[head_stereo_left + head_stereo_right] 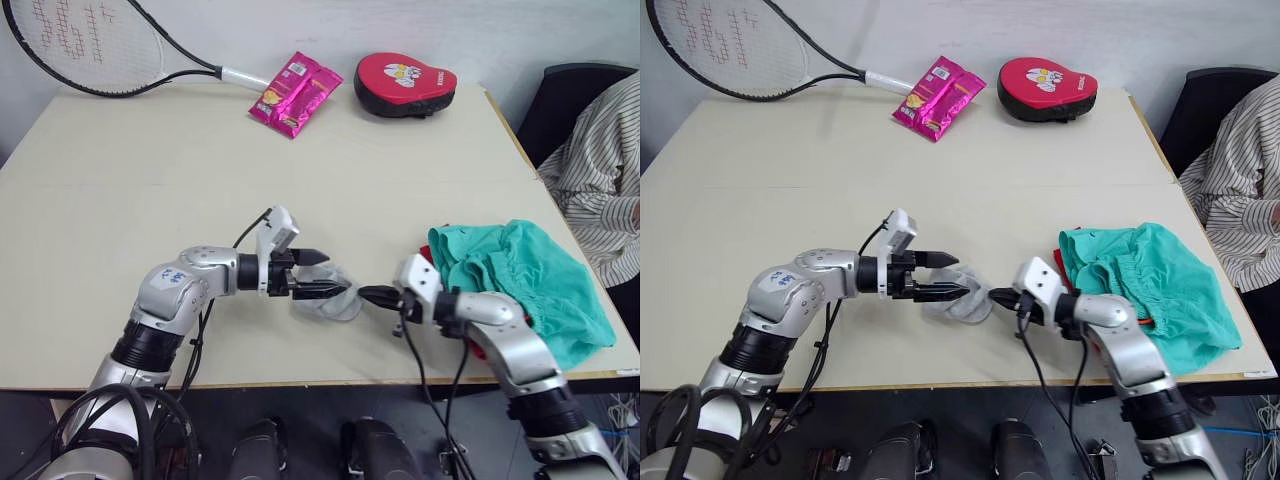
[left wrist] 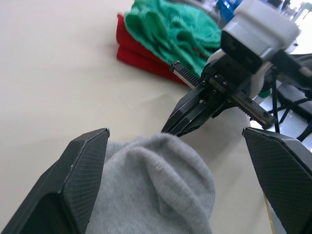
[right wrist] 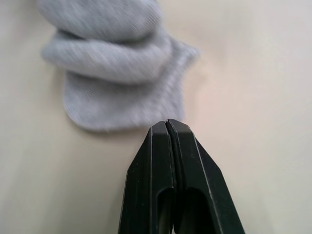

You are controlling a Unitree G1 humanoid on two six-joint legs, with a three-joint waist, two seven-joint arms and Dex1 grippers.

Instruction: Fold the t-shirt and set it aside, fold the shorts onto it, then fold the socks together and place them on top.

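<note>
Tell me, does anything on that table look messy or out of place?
The shorts lie rumpled over the red t-shirt near the table's right edge, not neatly folded. The socks sit bunched in a heap at the front. A racket, a pink snack packet and a red pad at the back seem unrelated to laundry.

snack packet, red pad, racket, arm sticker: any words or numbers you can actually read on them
Nothing can be read.
Pink snack packet: yellow and white print, too small to read.
Red pad: cartoon picture and a small white mark at its edge, too blurred to read.
Racket: reddish pattern on the strings, not legible.
White sticker on the left arm: blue marks, not legible.
</note>
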